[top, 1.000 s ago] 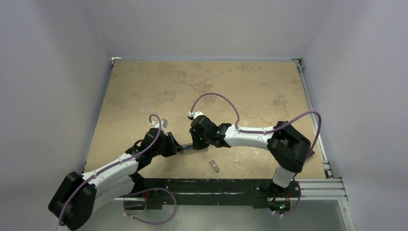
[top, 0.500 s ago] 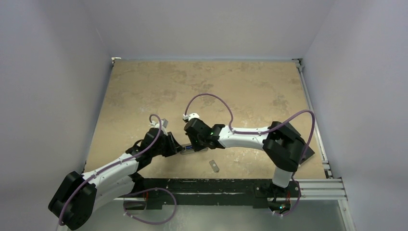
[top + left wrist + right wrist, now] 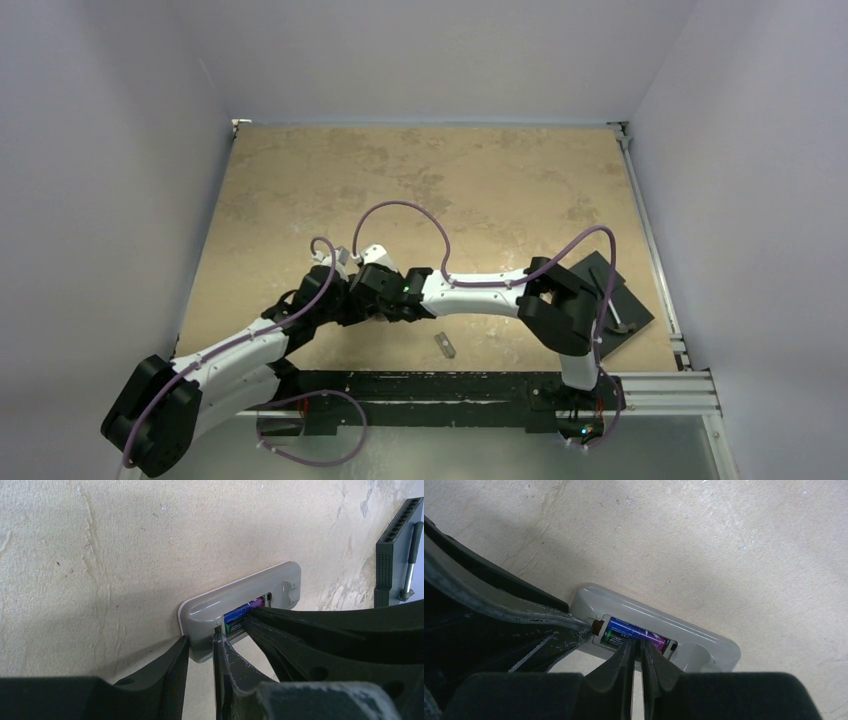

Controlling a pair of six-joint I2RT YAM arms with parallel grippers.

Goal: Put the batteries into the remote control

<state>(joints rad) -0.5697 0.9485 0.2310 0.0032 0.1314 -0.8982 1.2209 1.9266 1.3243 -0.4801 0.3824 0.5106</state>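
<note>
The remote control (image 3: pixel 694 640) lies grey underside up on the bench (image 3: pixel 480 180), near the front edge and left of centre; the bench runs on well beyond it to the back wall. The batteries (image 3: pixel 629 629) sit in its recess, their label print illegible. The left end effector (image 3: pixel 201 640) is clamped on the remote's end. The right end effector (image 3: pixel 638 645) has its fingers nearly together, tips resting on the batteries. A grey cover piece (image 3: pixel 445 344) lies near; a black slab (image 3: pixel 615 300) lies well apart at the right edge.

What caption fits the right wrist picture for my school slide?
Right gripper tips touch the purple battery in the remote control's open recess while the left gripper holds its end.
</note>
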